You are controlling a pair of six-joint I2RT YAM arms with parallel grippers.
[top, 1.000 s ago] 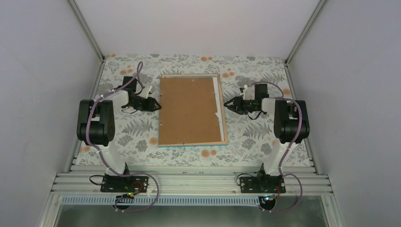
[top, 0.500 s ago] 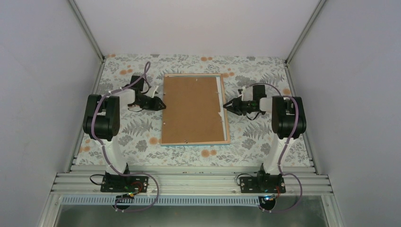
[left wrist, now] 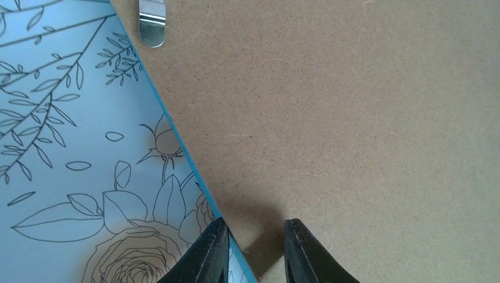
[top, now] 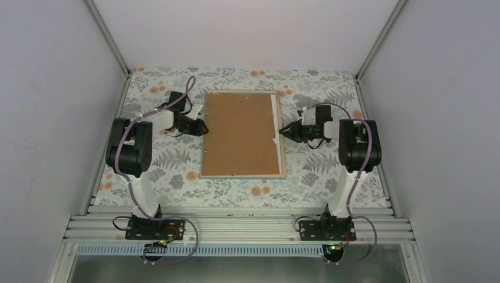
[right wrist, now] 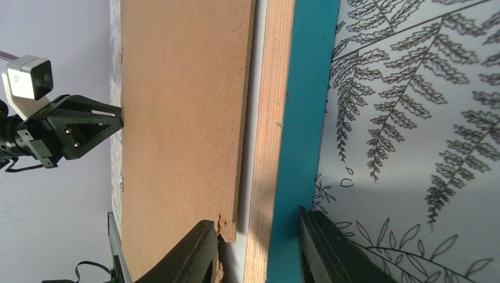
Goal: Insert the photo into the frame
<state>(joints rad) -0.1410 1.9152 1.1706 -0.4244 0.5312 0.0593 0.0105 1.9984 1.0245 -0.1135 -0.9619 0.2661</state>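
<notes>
The frame (top: 282, 159) lies face down on the floral table, wood-coloured back up, with a thin teal edge showing. A brown backing board (top: 240, 134) lies in it. A white mat strip (top: 274, 118) shows along the board's right side. The photo is hidden. My left gripper (top: 203, 127) is at the frame's left edge. In the left wrist view it (left wrist: 255, 236) is open, with its jaws straddling the teal edge (left wrist: 177, 141). My right gripper (top: 282, 131) is at the right edge. In the right wrist view it (right wrist: 257, 236) is open, astride the wooden rail (right wrist: 271, 118), one jaw by the board's chipped right edge.
A metal tab (left wrist: 152, 22) sits at the board's left edge. White walls and aluminium posts close in the table on three sides. An aluminium rail (top: 236, 227) carrying the arm bases runs along the near edge.
The frame with its board has shifted right and turned slightly. My left gripper followed to the right and a little farther back. My right gripper stayed at the right rail.
</notes>
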